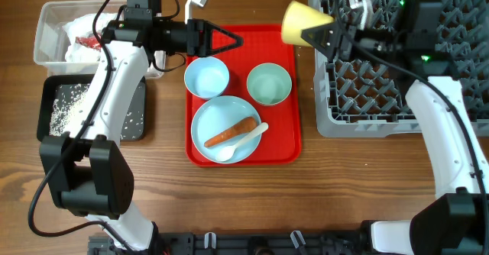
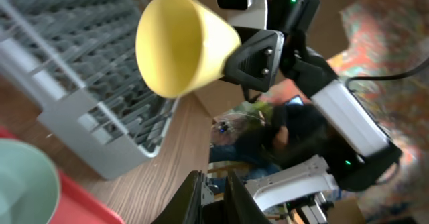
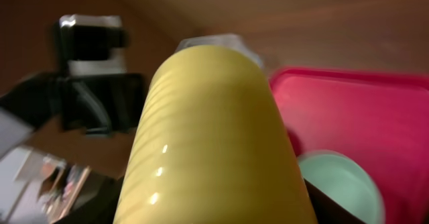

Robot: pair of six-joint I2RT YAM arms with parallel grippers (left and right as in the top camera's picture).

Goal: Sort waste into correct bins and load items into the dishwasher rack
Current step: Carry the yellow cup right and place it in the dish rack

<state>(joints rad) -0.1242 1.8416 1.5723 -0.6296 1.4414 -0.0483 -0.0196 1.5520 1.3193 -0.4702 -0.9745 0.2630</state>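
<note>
Gripping the small yellow cup (image 1: 296, 22) on its side, the right hand (image 1: 312, 32) hangs just off the red tray's (image 1: 279, 129) far right corner, beside the grey dishwasher rack (image 1: 367, 95). The left hand (image 1: 229, 39), pinched nearly closed and holding nothing, hovers over the tray's far edge. On the tray sit the light blue bowl (image 1: 206, 77), the mint green bowl (image 1: 269, 83) and the light blue plate (image 1: 210, 121), which carries the carrot (image 1: 231, 133) and white spoon (image 1: 241, 142). Left of the tray stand the clear tub (image 1: 50, 26) of napkins (image 1: 80, 33) and the rice-strewn black tray (image 1: 134, 121).
</note>
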